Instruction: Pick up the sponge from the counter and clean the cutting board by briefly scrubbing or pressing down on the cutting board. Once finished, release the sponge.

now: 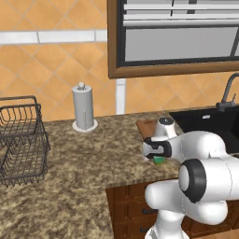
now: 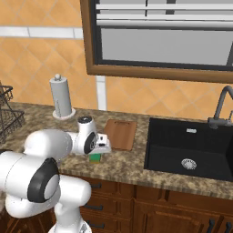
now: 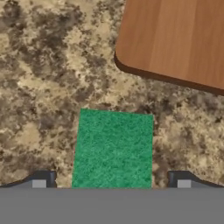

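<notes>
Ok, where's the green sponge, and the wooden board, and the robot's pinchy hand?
sponge (image 3: 113, 148), hand view, middle of its green top.
cutting board (image 3: 175, 39), hand view, its flat wooden face.
gripper (image 3: 111, 180), hand view, midway between the two dark fingertips, open around the sponge.

Orange tile wall (image 2: 41, 63) w/ wood-framed window (image 2: 159, 38), dark drawers (image 2: 150, 214) below, black sink (image 2: 191, 148) at right.

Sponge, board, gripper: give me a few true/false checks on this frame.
1. The sponge lies on the counter, apart from the cutting board. True.
2. The gripper is shut on the sponge. False: its fingertips stand open, one on each side of the sponge.
3. The sponge rests on the cutting board. False: bare granite separates them.
4. The sink lies to the right of the cutting board in the right base view. True.
5. A paper towel holder stands by the wall. True.
</notes>
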### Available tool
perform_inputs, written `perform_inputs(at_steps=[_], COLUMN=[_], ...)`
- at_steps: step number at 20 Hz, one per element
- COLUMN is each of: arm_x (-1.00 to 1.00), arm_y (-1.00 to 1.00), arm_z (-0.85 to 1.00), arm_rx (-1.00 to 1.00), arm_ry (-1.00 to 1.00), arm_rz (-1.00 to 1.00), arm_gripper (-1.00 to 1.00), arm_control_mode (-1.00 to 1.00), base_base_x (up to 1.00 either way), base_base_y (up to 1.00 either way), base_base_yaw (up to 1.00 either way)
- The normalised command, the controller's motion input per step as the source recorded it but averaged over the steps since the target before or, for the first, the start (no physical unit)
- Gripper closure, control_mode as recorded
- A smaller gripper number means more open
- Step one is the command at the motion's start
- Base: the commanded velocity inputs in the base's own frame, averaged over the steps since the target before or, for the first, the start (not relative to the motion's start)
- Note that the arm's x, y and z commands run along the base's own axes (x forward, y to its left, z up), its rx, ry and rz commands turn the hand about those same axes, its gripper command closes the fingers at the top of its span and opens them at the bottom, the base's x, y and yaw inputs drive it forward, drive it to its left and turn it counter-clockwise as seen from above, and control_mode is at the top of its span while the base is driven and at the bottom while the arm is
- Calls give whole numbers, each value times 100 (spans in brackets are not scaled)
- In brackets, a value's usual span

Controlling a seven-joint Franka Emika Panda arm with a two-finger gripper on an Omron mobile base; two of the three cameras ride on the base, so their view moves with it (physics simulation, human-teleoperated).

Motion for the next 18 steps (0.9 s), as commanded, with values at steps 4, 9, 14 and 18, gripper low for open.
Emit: perform_inputs(at_steps=[4, 9, 14, 18], arm_x=[18, 21, -2, -46], arm_y=[0, 0, 0, 0], arm_z=[-26, -33, -17, -1], arm_rx=[0, 0, 11, 8], arm_ry=[0, 2, 1, -3], arm_rz=[0, 0, 0, 0], arm_gripper=[-100, 100, 100, 100], arm_control_mode=[-100, -100, -100, -100], base_base_x=[0, 0, 0, 0], base_base_y=[0, 0, 0, 0], base_base_yaw=[0, 0, 0, 0])
